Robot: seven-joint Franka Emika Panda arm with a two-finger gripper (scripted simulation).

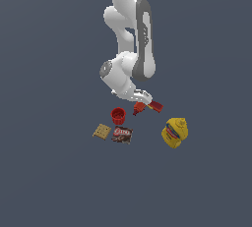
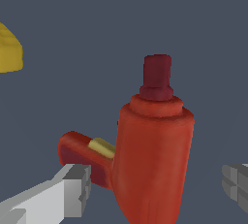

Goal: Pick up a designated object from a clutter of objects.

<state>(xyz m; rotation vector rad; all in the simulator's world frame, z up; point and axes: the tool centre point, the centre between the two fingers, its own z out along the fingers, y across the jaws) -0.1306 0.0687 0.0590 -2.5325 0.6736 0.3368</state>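
The red drill (image 1: 141, 107) lies on the grey floor, its blocky base (image 1: 156, 106) toward the exterior view's right. In the wrist view the drill (image 2: 152, 160) fills the centre, with its dark red nose (image 2: 157, 77) and a handle with a yellow trigger (image 2: 101, 148). My gripper (image 2: 155, 186) is open and low over the drill. One grey finger (image 2: 72, 189) is beside the handle and the other finger (image 2: 236, 182) is apart from the body. In the exterior view the hand (image 1: 140, 96) covers the fingers.
A red ribbed cup (image 1: 118, 115) stands just to the exterior view's left of the drill. A tan cracker (image 1: 102, 131) and a dark brown packet (image 1: 122, 134) lie nearer the camera. A yellow mustard bottle (image 1: 175, 132) lies at the right and also shows in the wrist view (image 2: 9, 51).
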